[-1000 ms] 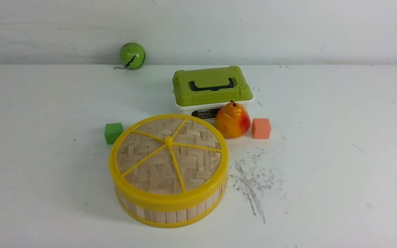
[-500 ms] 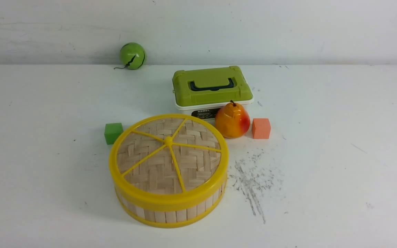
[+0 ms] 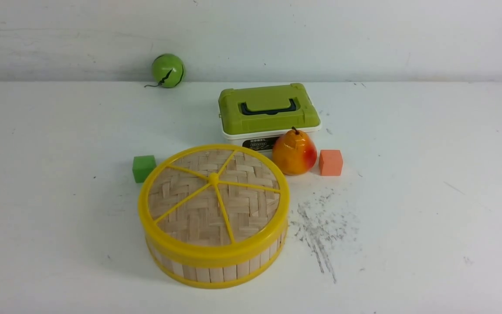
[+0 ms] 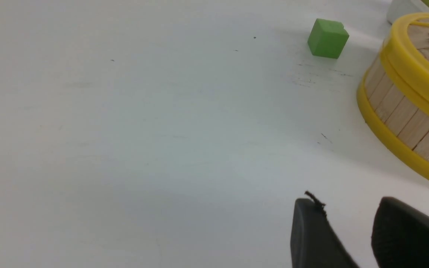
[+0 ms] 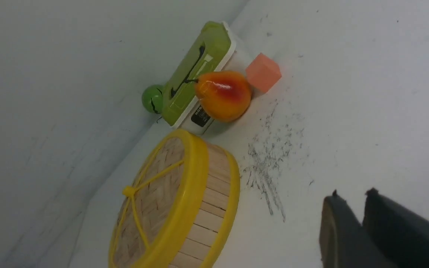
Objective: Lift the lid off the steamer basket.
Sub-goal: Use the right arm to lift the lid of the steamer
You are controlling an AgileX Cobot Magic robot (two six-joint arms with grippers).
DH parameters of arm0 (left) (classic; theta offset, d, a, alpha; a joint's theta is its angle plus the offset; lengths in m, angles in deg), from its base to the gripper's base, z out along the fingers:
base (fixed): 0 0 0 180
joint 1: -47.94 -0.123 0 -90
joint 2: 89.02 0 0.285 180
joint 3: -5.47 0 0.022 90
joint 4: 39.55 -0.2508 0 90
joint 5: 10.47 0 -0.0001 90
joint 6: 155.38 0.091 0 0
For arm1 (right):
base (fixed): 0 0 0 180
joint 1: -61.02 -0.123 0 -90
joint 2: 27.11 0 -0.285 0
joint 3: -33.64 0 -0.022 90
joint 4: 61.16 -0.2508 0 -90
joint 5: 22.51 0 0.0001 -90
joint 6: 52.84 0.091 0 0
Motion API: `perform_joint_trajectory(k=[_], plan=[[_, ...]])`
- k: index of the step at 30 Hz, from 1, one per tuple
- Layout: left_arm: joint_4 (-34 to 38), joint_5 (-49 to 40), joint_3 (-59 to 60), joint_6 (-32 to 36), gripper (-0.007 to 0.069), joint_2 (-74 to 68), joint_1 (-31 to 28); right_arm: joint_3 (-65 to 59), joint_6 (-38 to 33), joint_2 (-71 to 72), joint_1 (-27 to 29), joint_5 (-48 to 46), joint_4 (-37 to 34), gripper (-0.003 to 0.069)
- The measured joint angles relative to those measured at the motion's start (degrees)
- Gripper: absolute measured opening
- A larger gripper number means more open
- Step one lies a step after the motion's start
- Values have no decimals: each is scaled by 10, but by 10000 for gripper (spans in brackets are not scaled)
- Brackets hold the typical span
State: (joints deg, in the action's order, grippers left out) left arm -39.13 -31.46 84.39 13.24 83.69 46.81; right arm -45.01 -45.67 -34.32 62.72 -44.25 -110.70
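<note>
The steamer basket [image 3: 216, 272] stands at the table's front middle, with pale slat walls and yellow rims. The lid [image 3: 198, 209], woven bamboo with yellow spokes and a centre knob, sits flat on top of it. Neither gripper shows in the front view. In the left wrist view my left gripper [image 4: 346, 203] hovers over bare table beside the basket [image 4: 397, 111], its fingers a little apart and empty. In the right wrist view my right gripper [image 5: 352, 195] is over the table, well off from the basket [image 5: 210, 208] and lid [image 5: 151, 201], its fingers nearly together and empty.
Behind the basket stand a white box with a green lid [image 3: 268, 109], a pear [image 3: 293, 152] and an orange cube [image 3: 330, 162]. A green cube [image 3: 143, 168] is at the basket's left. A green ball [image 3: 167, 70] lies by the wall. Dark scuffs [image 3: 316, 226] mark the table.
</note>
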Motion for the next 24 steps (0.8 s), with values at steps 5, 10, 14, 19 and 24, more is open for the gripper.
perform_joint_trajectory(k=[5,10,14,19,24], plan=[[0,0,0,0,239,0,0,94,-153,-28,0,-56,21,55],[0,0,0,0,239,0,0,262,-268,-172,0,-163,101,-21],[0,0,0,0,239,0,0,448,-353,-332,0,-316,163,-22],[0,0,0,0,239,0,0,621,-393,-493,-31,-445,181,-13],[0,0,0,0,239,0,0,754,-372,-636,-152,-495,228,-12]])
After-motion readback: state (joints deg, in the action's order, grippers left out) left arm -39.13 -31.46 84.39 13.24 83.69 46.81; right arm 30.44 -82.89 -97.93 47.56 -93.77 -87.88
